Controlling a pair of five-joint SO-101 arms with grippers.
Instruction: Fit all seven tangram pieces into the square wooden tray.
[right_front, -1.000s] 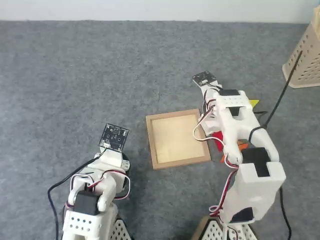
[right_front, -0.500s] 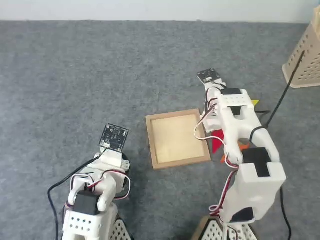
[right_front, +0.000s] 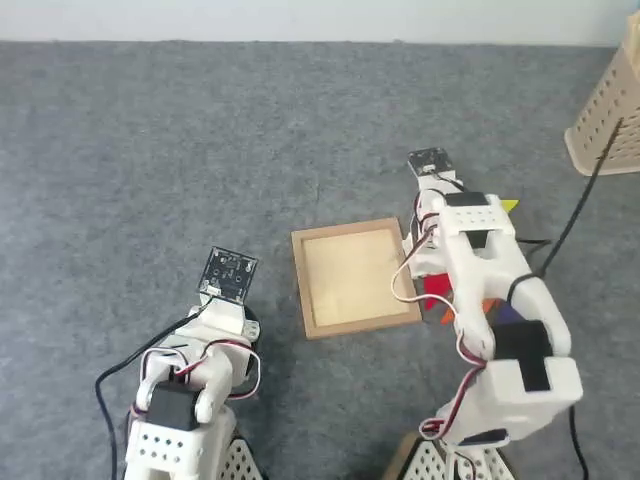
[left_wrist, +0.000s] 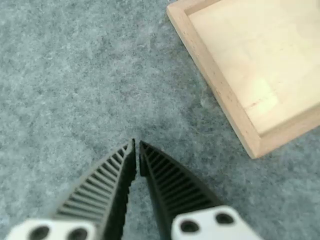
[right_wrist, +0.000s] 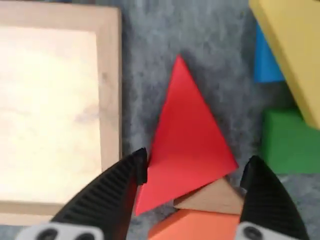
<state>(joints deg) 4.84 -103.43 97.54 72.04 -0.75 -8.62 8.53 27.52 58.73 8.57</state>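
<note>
Finds the square wooden tray (right_front: 355, 226) empty at the middle of the grey carpet (right_front: 150, 130), with the pieces bunched just to its right. Places the red triangle (right_wrist: 187, 130) flat on the carpet just beside the tray's right rim, its wide near end against a small tan triangle (right_wrist: 212, 197) and an orange piece (right_wrist: 190, 227); cannot tell whether lapping over them or merely touching. Farther right, close together: a yellow piece (right_wrist: 290, 45), a blue piece (right_wrist: 265, 62), a green piece (right_wrist: 287, 142).

Hangs the right gripper (right_wrist: 197, 160) over the red triangle's wide end, jaws well apart, one to each side, gripping nothing. Shows the left gripper (left_wrist: 137, 145) pressed together on nothing, over bare carpet to the near left of the tray.

Expect a light, stiff, thin piece with a smooth painted face: no give, little edge height to pinch, apt to slip. Beware the slanted sides, likely to wedge the piece out toward its wide end under squeeze. Better to come down low and pinch across the wide end, from the long edge to the opposite corner, clear of the tan and orange neighbours.
</note>
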